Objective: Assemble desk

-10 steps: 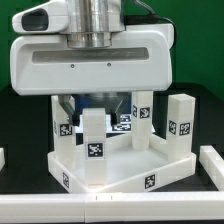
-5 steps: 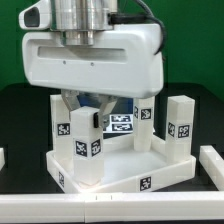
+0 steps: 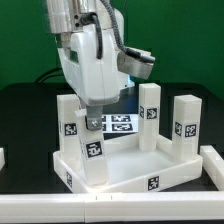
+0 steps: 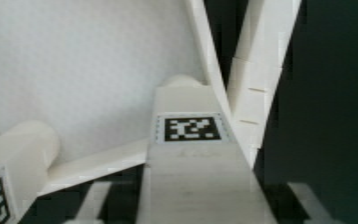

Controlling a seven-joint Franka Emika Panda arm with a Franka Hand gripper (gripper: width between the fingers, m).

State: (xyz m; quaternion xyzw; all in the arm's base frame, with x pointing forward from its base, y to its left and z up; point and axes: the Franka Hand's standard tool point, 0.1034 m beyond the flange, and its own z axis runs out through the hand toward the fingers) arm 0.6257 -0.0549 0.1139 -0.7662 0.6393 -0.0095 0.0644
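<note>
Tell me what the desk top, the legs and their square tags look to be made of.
Desk top: looks like matte white plastic, with even colour and crisp moulded rims. Legs, e.g. the far one on the exterior view's right: same plain white plastic look, square posts without grain. Tags: probably printed paper or stickers, flat black-and-white squares; the frames leave it open.

The gripper (image 3: 93,118) fingertips are closed on the near leg (image 3: 93,150), holding it between them. That leg (image 4: 197,175) runs off the wrist view's edge.
</note>
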